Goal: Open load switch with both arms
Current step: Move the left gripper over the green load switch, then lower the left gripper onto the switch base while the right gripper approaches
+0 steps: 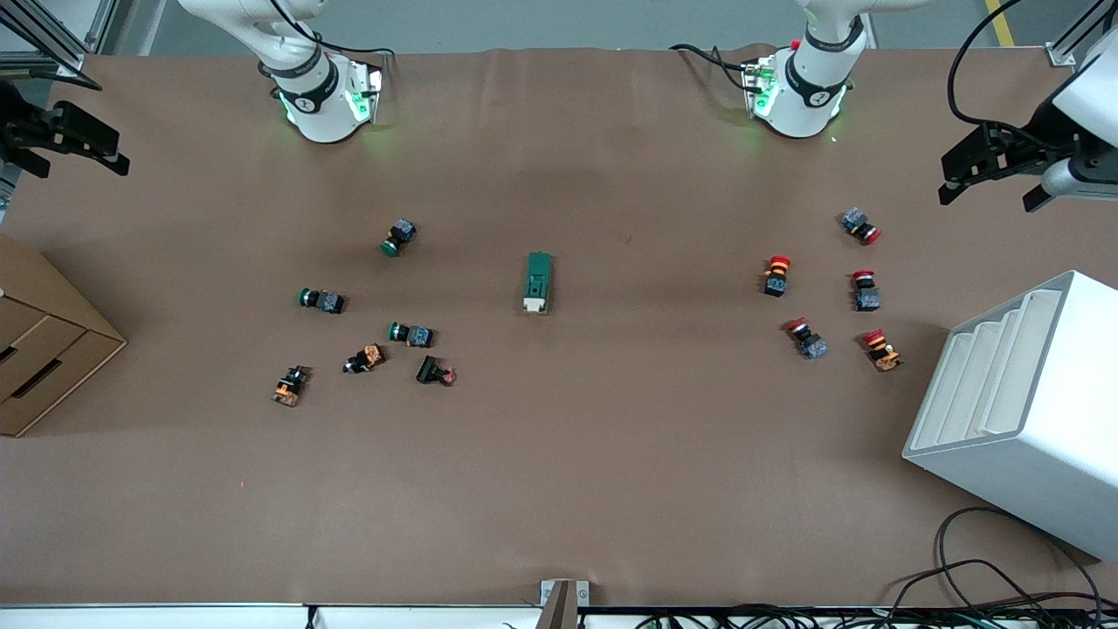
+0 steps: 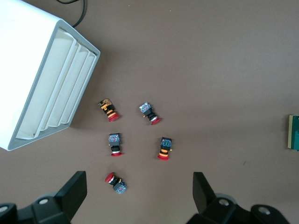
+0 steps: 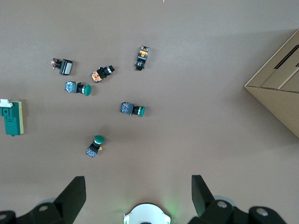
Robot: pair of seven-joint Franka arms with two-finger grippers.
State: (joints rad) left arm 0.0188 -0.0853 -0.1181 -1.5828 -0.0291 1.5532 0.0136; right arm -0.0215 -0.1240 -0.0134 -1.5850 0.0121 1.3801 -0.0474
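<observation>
The load switch [image 1: 537, 282] lies flat near the middle of the tabletop [image 1: 611, 454], its white lever end toward the front camera, with bare surface all round it. A cluster of green-capped buttons [image 1: 400, 237] and other small parts [image 1: 290, 385] lies toward the right arm's end, and red-capped buttons [image 1: 776, 275] lie toward the left arm's end; both groups are well apart from the switch.

The left pincer [image 1: 983, 166] hangs raised at the tabletop's edge above the white rack [image 1: 1031, 411], fingers [image 2: 74, 191] spread and holding nothing. The right pincer [image 1: 79, 140] hangs at the other edge above the cardboard box [image 1: 44, 349], fingers [image 3: 74, 193] likewise spread and empty. Both arms wait clear of everything. A wide bare strip runs along the edge nearest the front camera.
</observation>
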